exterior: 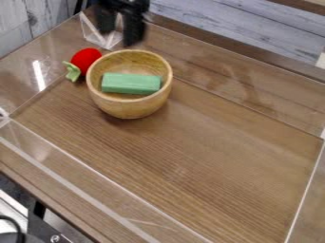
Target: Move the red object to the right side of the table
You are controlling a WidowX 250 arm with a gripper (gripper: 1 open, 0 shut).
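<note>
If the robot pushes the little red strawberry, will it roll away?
The red strawberry might roll a bit, because its sides look round. Its leafy green cap could make it wobble instead of rolling straight. It looks matte, so it may not be very slippery.

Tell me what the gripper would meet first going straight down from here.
Probably the far rim of the round wooden bowl, just below the gripper in view; blur and unclear depth leave the tabletop behind it possible.
</note>
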